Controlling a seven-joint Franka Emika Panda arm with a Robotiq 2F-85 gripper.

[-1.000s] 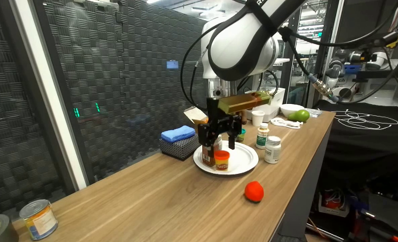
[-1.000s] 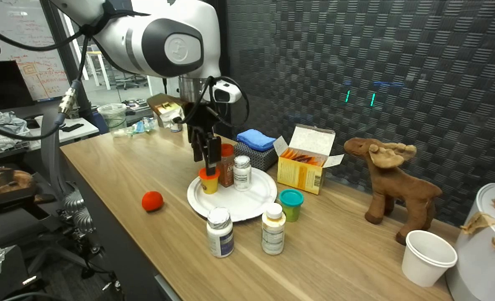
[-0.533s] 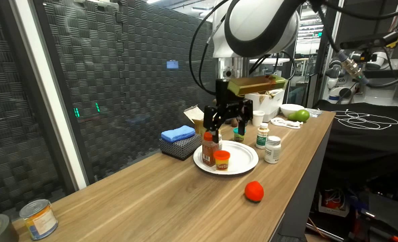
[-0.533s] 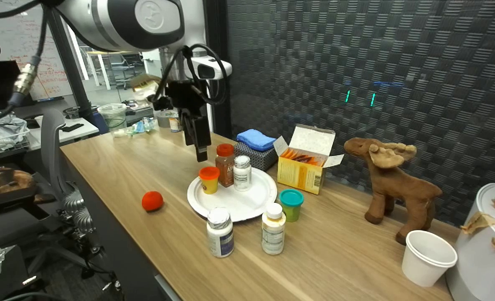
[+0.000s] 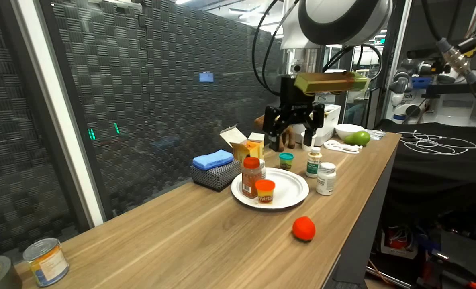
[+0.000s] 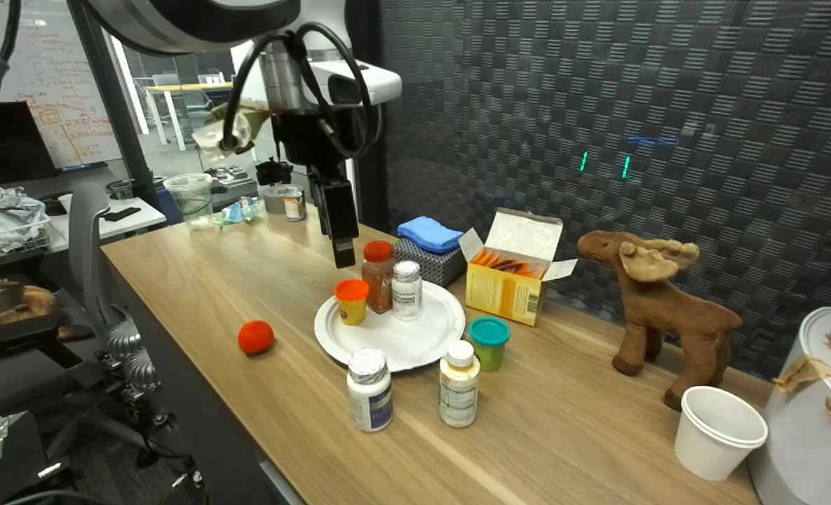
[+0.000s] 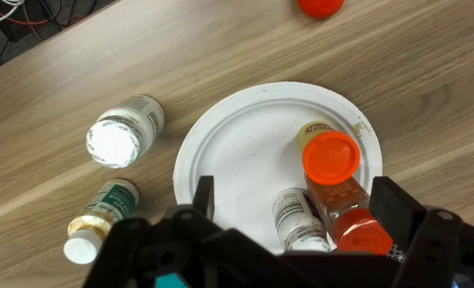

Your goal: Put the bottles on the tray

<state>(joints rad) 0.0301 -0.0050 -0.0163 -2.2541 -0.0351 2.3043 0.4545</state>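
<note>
White plate (image 5: 289, 189) on wood-grain table (image 5: 197, 241); dark textured wall (image 6: 513, 126) alongside, whiteboard (image 6: 64, 70) beyond. Hand (image 5: 292, 142) above (jaws wide apart).

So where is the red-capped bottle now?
In an exterior view, the red-capped bottle stands on the white plate, between the orange-lidded tub at left and a white bottle at right.

In an exterior view, a tub (image 6: 351, 310), a bottle (image 6: 379, 284) and a second bottle (image 6: 407, 296) are standing left to right on the plate (image 6: 401, 344). On the bench (image 6: 562, 435) before it, a third bottle (image 6: 369, 396) is standing left of a fourth bottle (image 6: 458, 389). A second tub (image 6: 489, 344) is sitting right of the plate, before a box (image 6: 503, 294).
</note>
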